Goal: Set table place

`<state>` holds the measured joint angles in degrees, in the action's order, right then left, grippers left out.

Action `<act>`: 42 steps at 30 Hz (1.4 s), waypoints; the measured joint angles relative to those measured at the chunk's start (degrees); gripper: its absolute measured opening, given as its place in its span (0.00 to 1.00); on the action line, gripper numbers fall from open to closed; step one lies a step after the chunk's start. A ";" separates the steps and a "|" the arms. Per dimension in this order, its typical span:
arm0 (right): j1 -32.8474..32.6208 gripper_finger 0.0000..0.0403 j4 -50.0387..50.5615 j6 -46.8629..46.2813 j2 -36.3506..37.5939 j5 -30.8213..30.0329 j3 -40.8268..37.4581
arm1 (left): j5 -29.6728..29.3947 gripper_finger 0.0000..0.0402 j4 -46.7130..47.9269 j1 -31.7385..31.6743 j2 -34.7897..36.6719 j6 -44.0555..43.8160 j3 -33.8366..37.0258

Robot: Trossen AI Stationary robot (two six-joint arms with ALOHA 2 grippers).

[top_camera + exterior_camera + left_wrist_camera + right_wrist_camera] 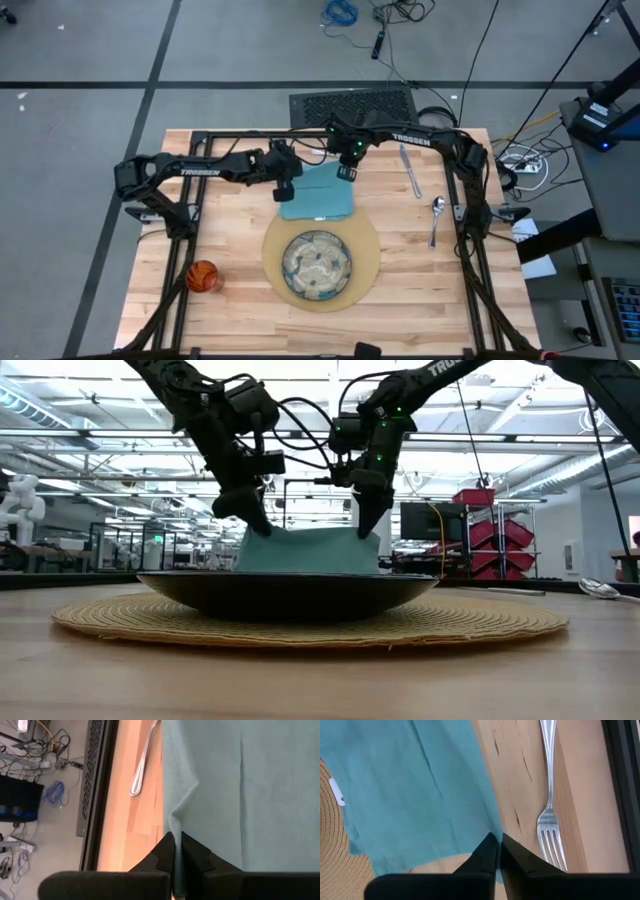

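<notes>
Both claws are pinching the light-blue cloth napkin (318,192) at its far corners: left claw (176,862) is clamped tight on one corner, right claw (498,851) on the other. The napkin is hanging between them, with its near edge lying on the round tan woven mat (370,240) just behind the greenish patterned plate (316,265). To do it well: keep both claws level and evenly apart so the cloth is staying flat, probably heading beside the plate. The silver fork (550,825) is lying just beside the right claw on the light wooden plank bench (240,300).
</notes>
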<state>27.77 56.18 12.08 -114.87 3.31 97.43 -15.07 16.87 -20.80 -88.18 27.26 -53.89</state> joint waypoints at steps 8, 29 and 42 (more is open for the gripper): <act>0.02 0.00 0.02 0.87 0.00 0.00 0.00 | -0.02 0.00 0.08 1.17 0.00 0.06 -1.66; -0.17 0.00 -1.51 1.92 0.00 -0.31 -0.04 | -3.21 0.00 0.39 1.45 0.00 -2.80 -1.81; -0.16 0.04 -3.32 0.95 0.00 -0.31 -0.09 | -3.03 0.00 0.35 1.45 0.00 -2.96 -1.81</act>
<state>27.60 52.86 13.02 -114.87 3.01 97.34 -18.10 17.21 -19.35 -88.18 24.29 -55.70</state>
